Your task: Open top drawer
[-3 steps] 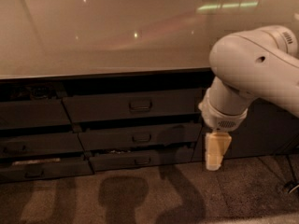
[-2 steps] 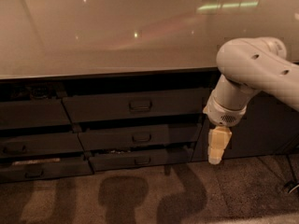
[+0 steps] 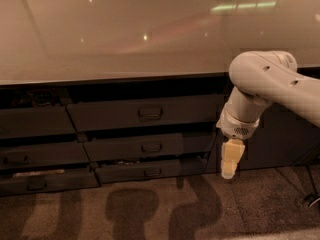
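Shows gripper [image 3: 232, 160] hanging tip-down, well right of the top drawer [image 3: 100, 115] and apart from its handle [image 3: 150, 113]; cannot tell whether spread or closed

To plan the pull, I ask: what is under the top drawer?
Under the top drawer sit a middle drawer and a bottom drawer. Their fronts hide the insides. The gripper hangs to their right.

Layout. The top drawer [image 3: 145, 112] sat directly under the table [image 3: 125, 39], above the middle drawer [image 3: 150, 147] and bottom drawer [image 3: 150, 171]. A neighbouring stack [image 3: 30, 134] lay left. My pincer [image 3: 229, 170] hung right of the drawers, above the floor [image 3: 150, 214].
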Robot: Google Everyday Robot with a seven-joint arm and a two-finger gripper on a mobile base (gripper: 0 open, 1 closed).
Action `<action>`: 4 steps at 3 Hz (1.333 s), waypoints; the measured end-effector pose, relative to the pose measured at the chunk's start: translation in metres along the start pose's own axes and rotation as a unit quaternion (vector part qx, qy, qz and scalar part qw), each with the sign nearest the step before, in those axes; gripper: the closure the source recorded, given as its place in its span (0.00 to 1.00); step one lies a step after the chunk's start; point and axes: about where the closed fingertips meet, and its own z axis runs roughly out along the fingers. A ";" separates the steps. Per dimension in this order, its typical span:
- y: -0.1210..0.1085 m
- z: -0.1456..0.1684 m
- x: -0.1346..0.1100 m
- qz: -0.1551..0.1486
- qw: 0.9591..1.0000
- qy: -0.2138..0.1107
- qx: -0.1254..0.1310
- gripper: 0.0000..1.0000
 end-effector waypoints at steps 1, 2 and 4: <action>0.009 -0.002 -0.001 -0.005 0.999 0.016 0.041 0.00; 0.034 0.003 0.005 -0.030 0.993 0.035 0.108 0.00; 0.047 0.015 0.005 -0.049 0.985 0.035 0.163 0.00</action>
